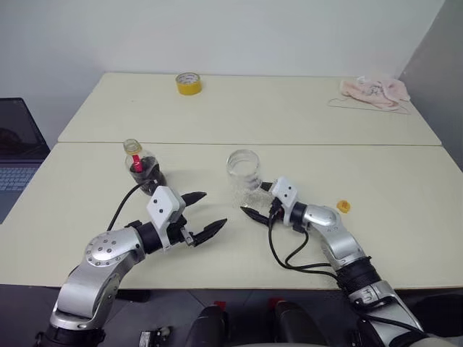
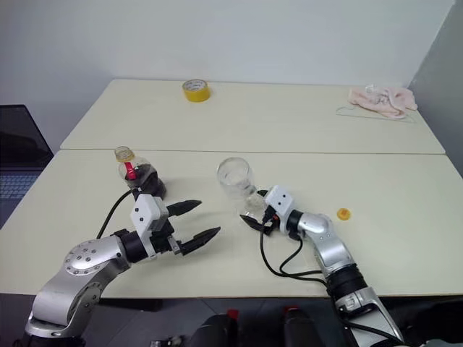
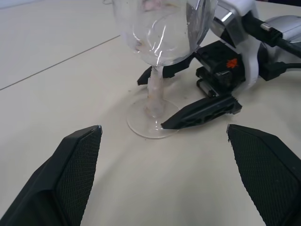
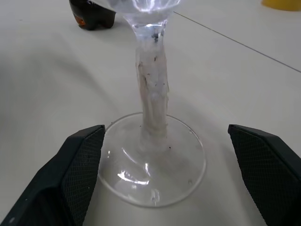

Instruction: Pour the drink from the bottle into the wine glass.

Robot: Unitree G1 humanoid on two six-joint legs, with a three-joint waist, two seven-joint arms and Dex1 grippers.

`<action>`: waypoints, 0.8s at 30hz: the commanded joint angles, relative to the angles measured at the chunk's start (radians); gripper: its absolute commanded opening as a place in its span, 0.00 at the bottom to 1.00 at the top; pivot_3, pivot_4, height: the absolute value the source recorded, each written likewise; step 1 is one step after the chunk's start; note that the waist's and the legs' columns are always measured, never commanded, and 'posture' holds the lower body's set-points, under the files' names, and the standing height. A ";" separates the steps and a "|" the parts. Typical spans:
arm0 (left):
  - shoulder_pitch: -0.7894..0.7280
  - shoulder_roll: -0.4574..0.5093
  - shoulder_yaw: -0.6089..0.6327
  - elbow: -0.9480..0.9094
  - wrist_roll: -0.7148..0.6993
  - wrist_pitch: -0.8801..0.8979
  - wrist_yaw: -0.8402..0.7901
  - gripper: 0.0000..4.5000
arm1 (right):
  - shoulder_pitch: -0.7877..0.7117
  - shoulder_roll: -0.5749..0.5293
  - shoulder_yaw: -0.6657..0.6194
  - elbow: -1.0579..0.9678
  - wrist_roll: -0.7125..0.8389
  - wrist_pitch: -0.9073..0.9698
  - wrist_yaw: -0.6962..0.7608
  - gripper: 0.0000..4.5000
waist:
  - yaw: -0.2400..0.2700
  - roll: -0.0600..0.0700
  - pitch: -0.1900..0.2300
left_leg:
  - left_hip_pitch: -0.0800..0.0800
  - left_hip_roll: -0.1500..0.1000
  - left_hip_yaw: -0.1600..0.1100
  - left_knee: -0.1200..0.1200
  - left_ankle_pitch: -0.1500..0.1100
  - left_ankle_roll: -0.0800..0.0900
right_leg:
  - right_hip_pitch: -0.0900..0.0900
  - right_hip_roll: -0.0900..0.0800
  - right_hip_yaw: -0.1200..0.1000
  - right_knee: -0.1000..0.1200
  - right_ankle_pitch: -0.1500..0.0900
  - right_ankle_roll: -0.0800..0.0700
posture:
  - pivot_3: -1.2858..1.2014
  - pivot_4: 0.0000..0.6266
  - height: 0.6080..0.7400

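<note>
Both grippers, left gripper (image 1: 205, 215) and right gripper (image 4: 167, 179), have jaws spread, empty; wine glass (image 1: 244, 172) upright between right fingers; uncapped bottle (image 1: 143, 168) stands just beyond the left gripper; grasp it low, tilt slowly.

Bottle (image 1: 143, 168) label: a red strip is seen, but no lettering can be read.
Tape roll (image 1: 188, 83): no print can be made out.
Other surfaces: no readable text.

Showing clear, glossy glass in wine glass (image 4: 153, 155), stem smudged. Reading as transparent plastic: bottle (image 1: 143, 169). Looking matt, smooth: cream table (image 1: 405, 238). Presenting matt black textured pads on fingers (image 3: 70, 174). Appearing soft: pink cloth (image 1: 375, 92) at two o'clock.
</note>
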 commanded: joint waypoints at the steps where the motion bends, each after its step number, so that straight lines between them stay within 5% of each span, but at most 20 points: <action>1: -0.007 -0.020 0.036 -0.026 -0.012 0.003 0.041 1.00 | 0.038 -0.040 -0.026 -0.145 0.047 0.035 0.038 0.99 | 0.000 0.000 0.000 | 0.000 0.000 0.000 0.000 0.000 0.000 | 0.000 0.000 0.000 0.000 0.000 0.000 | 0.52 0.24 1.00; 11: 0.047 -0.062 0.057 -0.051 0.013 -0.038 0.107 1.00 | 0.155 -0.165 -0.045 -0.429 0.095 0.189 0.085 0.99 | 0.000 0.000 0.000 | 0.000 0.000 0.000 0.000 0.000 0.000 | 0.000 0.000 0.000 0.000 0.000 0.000 | 0.52 0.24 1.00; 24: 0.232 -0.270 0.159 -0.037 0.237 -0.261 0.424 1.00 | 0.280 -0.356 -0.185 -0.852 0.379 0.490 0.101 0.99 | 0.007 0.000 0.000 | 0.000 0.000 -0.002 0.000 0.000 0.001 | 0.002 -0.001 -0.002 -0.001 0.000 0.000 | 0.52 0.24 1.00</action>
